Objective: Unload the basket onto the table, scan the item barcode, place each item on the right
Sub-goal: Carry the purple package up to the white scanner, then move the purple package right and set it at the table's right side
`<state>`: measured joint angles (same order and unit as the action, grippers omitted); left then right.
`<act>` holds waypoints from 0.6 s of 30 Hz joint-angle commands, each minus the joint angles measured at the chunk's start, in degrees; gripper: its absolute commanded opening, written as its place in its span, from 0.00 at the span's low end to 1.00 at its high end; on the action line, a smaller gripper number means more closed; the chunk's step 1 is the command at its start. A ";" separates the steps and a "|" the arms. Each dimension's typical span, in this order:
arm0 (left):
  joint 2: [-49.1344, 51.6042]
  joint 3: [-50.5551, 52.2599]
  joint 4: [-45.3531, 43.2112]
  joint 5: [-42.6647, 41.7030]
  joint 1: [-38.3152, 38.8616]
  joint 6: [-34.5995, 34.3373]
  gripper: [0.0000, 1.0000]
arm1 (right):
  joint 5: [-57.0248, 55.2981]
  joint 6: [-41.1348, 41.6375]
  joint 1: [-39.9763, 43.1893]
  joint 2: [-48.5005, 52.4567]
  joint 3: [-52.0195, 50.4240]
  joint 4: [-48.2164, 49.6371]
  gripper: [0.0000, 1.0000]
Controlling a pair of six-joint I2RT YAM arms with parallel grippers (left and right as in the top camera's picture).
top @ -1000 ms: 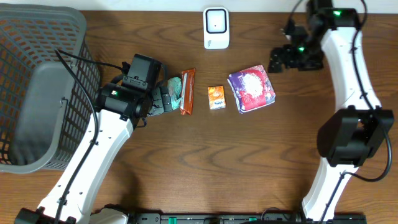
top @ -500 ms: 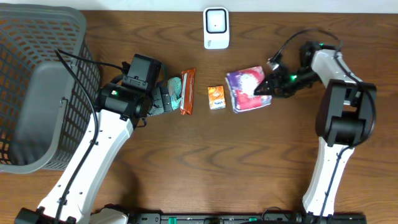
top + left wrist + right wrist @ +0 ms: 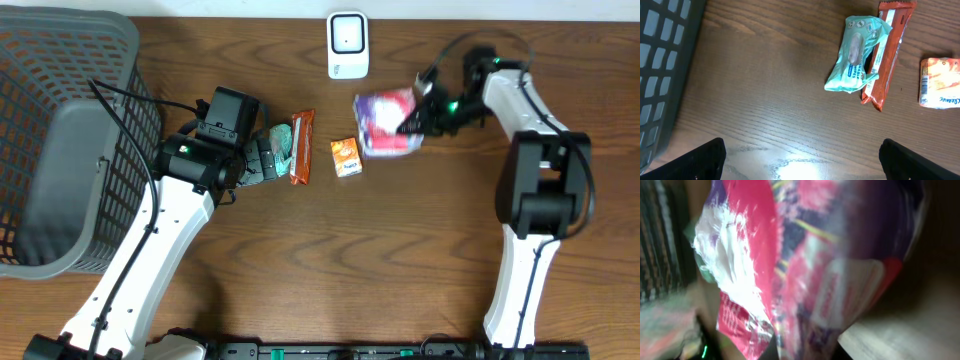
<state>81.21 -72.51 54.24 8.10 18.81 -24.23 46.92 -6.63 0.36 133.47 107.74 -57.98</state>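
Purple packet (image 3: pixel 385 125) splashed with pink and white; mint-green pouch (image 3: pixel 856 54); red-brown bar (image 3: pixel 888 50); orange box (image 3: pixel 346 157); grey basket (image 3: pixel 60 150); brown wood-grain desk (image 3: pixel 300 270).

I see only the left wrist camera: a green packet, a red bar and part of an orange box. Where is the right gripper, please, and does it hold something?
Observer: The right gripper is shut on a purple and pink packet, which is next to the orange box.
Operator: Is a scanner near that packet?
Observer: Yes. A white scanner stands at the far edge of the table, above the packet and a little to its left in the overhead picture.
Operator: Can you read a barcode on the packet?
Observer: No. In the right wrist view the packet fills nearly the whole picture and is blurred.
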 commanded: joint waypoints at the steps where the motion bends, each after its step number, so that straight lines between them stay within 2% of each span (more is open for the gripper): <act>1: 0.02 -0.57 0.39 0.96 -0.09 -0.74 0.98 | 1.25 14.27 -1.18 -10.36 3.58 7.93 0.01; 5: 0.02 -0.57 0.37 0.96 -0.09 -0.74 0.98 | 1.22 25.27 -3.06 -12.63 3.58 21.73 0.01; 6: 0.02 -0.57 0.37 0.96 -0.09 -0.74 0.98 | 0.44 29.73 -4.31 -12.31 3.56 27.85 0.01; 9: 0.02 -0.57 0.37 0.96 -0.09 -0.74 0.98 | -7.67 37.40 -8.28 -9.64 3.56 36.87 0.01; 15: 0.02 -0.57 0.37 0.96 -0.09 -0.74 0.98 | -20.81 38.34 -12.61 -5.29 3.56 41.20 0.01; 18: 0.02 -0.57 0.37 0.96 -0.09 -0.74 0.98 | -23.28 37.22 -12.02 -5.29 3.61 41.40 0.01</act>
<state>81.21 -72.51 54.24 8.12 18.81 -24.23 30.83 29.36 -12.88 128.38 111.24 -17.21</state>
